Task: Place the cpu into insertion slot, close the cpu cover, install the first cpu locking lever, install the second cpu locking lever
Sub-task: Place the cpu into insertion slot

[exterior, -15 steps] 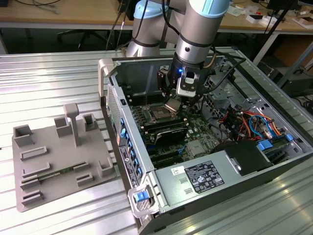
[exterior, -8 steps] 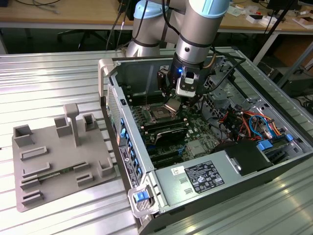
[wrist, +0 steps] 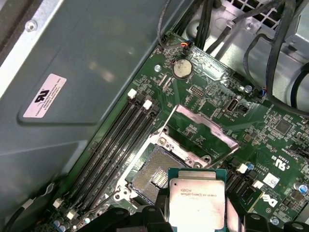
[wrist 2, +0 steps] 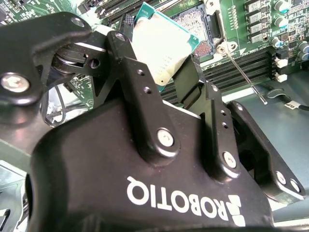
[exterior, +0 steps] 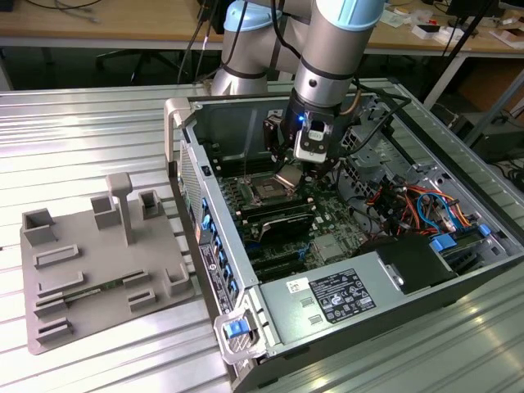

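**A:** Big open computer case [exterior: 214, 246] on the ribbed table [exterior: 98, 123], and the arm [exterior: 336, 57] reaches down inside, over the green motherboard [exterior: 332, 225].

**B:** What about the gripper [wrist 2: 159, 60]?

**A:** Fingers closed partway, pinching the cpu [wrist: 197, 198] by its edges. It's tilted and held off the board.

**B:** Seated?

**A:** No. It hangs just to the exterior view's right of the insertion slot [wrist: 152, 176], whose dark centre lies bare. The cpu cover [wrist: 212, 126] is swung up, open beside the slot.
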`<state>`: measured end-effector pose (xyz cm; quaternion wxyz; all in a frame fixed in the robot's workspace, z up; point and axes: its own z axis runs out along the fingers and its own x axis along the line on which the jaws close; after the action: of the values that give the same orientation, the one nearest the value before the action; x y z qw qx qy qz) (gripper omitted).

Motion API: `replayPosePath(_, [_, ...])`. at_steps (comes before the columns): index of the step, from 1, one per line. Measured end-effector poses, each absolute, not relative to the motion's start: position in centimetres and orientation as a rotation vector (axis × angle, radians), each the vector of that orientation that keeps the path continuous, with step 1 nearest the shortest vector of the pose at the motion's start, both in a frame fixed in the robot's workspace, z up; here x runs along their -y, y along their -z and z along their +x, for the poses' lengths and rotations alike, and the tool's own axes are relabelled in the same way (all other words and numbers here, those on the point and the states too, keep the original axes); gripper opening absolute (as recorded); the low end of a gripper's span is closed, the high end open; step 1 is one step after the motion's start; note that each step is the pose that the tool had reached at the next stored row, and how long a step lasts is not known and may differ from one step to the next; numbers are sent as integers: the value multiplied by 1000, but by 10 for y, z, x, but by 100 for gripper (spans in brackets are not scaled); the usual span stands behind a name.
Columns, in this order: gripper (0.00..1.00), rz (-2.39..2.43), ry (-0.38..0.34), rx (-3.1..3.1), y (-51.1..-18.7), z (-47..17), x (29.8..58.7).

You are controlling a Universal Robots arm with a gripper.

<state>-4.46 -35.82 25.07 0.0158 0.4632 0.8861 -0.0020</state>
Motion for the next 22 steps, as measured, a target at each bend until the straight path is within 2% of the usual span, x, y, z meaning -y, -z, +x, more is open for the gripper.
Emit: replayPosePath(22, [55, 1512, 7, -2718, -248, -45, 358])
